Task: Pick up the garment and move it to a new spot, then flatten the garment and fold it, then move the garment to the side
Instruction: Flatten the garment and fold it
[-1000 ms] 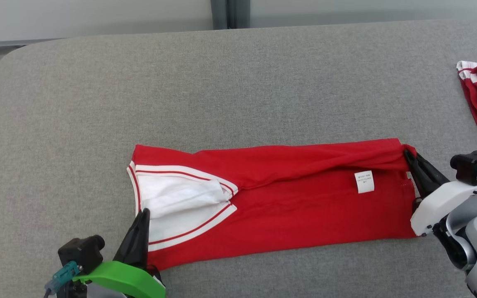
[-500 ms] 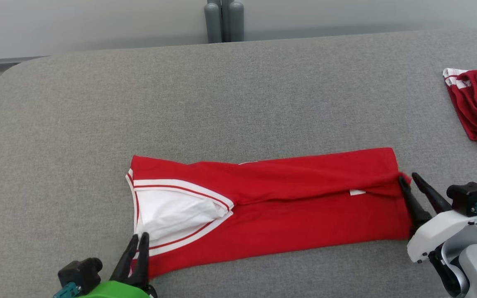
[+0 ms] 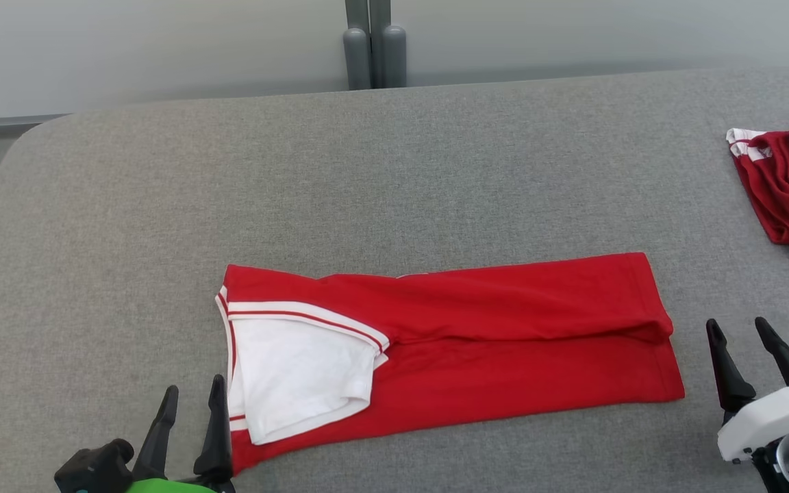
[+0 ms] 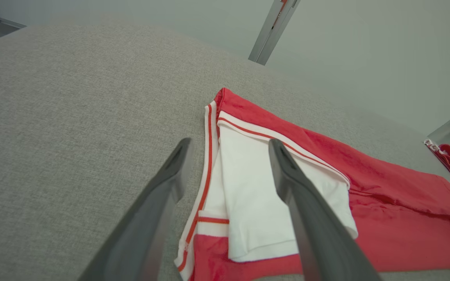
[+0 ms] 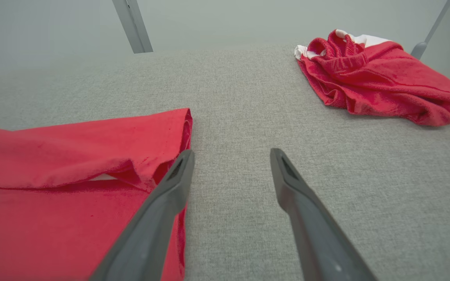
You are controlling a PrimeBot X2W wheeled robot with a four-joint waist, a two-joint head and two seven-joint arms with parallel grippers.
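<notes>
The garment [image 3: 490, 342] is a red shirt with white sleeves and red-and-white trim, lying folded into a long band across the grey surface [image 3: 367, 171]. Its white sleeve [image 3: 298, 376] lies on top at the left end. My left gripper [image 3: 192, 404] is open at the lower left, just off the shirt's left corner, holding nothing. In the left wrist view the garment [image 4: 326, 187] lies ahead of my open left gripper [image 4: 229, 144]. My right gripper [image 3: 737, 329] stands open just right of the shirt's right end. In the right wrist view that red end [image 5: 72, 164] lies left of the empty right gripper [image 5: 231, 154].
A second red garment with white trim [image 3: 788, 181] lies crumpled at the far right of the surface, also seen in the right wrist view [image 5: 377, 86]. A grey post [image 3: 374, 44] stands behind the surface's far edge. The surface's rounded left corner [image 3: 18, 144] is at the far side.
Both grippers have opened, let go of the garment's ends and drawn back toward me. The upper layer has settled flat, covering the white label. The head camera has tilted, shifting the picture.
</notes>
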